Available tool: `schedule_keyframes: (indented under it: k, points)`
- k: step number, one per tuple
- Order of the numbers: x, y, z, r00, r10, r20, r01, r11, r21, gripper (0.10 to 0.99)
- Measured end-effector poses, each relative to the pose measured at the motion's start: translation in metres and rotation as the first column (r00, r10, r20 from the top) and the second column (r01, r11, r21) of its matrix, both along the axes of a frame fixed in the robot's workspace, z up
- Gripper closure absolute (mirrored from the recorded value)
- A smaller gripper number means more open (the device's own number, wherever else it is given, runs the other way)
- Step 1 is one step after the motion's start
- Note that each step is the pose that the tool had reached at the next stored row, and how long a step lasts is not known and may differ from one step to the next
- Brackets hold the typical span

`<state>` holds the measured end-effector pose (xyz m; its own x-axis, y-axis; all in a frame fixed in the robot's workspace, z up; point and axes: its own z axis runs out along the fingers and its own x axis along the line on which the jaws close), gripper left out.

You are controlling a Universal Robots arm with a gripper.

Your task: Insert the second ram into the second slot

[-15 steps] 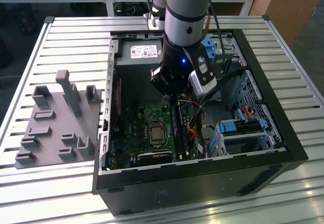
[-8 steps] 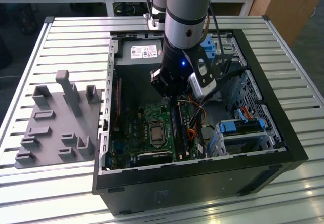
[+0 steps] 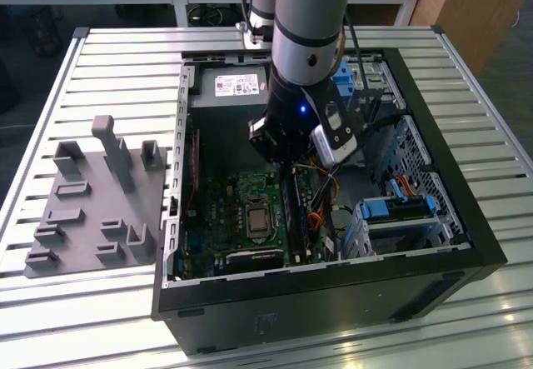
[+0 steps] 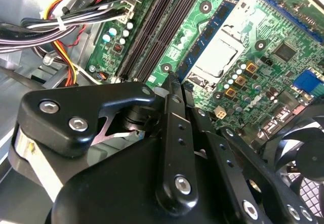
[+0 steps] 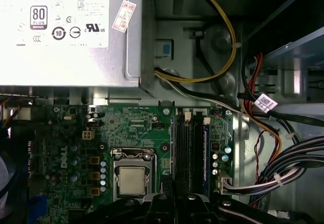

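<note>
A white rating label (image 5: 55, 27), crowded with certification marks and fine print, covers the power supply (image 5: 132, 57) in the first wrist view; a small red-and-white sticker (image 5: 125, 15) sits near its edge; in the exterior view the label reads as a pale rectangle with a dark bar of print. A white printed tag (image 5: 265, 103) is wrapped on a cable (image 5: 253, 98); white maker's lettering (image 5: 64, 158) and small component codes run across the green motherboard (image 5: 142, 128).

ram slots (image 5: 185, 153): open from above | cable bundle (image 5: 288, 166): crowds one side
</note>
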<state>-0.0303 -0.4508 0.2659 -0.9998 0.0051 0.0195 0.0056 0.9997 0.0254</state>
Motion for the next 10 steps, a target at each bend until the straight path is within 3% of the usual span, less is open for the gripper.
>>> schedule_keyframes:
  k: [10]
  points:
    - [0.0019, -0.0019, -0.0014, 1.0, 0.0, -0.0011, 0.0, 1.0, 0.0, 0.949]
